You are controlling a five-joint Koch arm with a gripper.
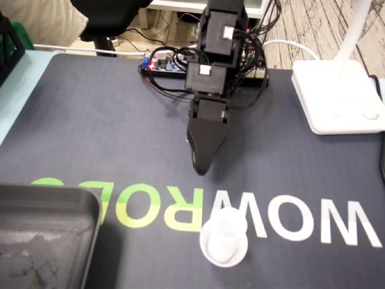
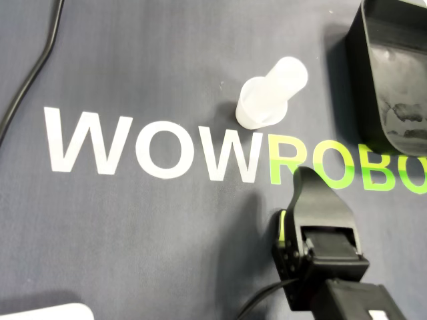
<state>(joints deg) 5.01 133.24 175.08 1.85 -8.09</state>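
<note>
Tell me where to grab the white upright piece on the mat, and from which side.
Take the white piece by its narrow upright stem, above the flared base, which looks too wide and flat to pinch. Bring the pincer down from above, a jaw on either side of the round stem; nothing crowds it.

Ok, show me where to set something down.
Dark grey mat is bare left of the black claw in the fixed view, and between it and the white lamp base. Tighter between black plastic tray and white plastic cylinder.

Translucent white cylinder [image 1: 224, 241] on round base, upright, on dark mat [image 1: 90, 132]
</note>
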